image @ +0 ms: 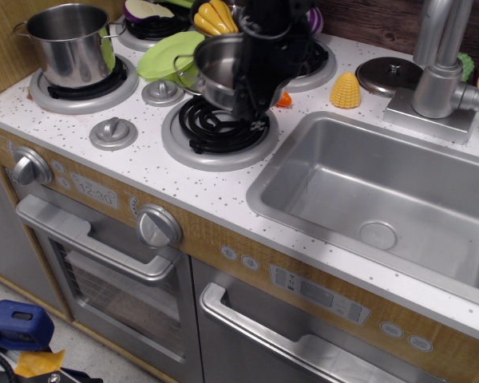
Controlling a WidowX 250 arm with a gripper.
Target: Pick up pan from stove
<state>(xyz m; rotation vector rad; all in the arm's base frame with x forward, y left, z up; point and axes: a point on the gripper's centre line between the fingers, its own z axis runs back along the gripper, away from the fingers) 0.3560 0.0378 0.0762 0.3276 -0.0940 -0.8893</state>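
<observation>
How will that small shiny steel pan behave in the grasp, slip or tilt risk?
The small shiny steel pan looks rigid and probably light. Its polished wall is likely slippery. The black end effector seems to grip one side of the rim, so the pan may tilt, hanging clear above the black coil burner of the white speckled stove.

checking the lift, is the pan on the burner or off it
Off it: the pan hangs in the gripper, above the bare coil grate.
</observation>
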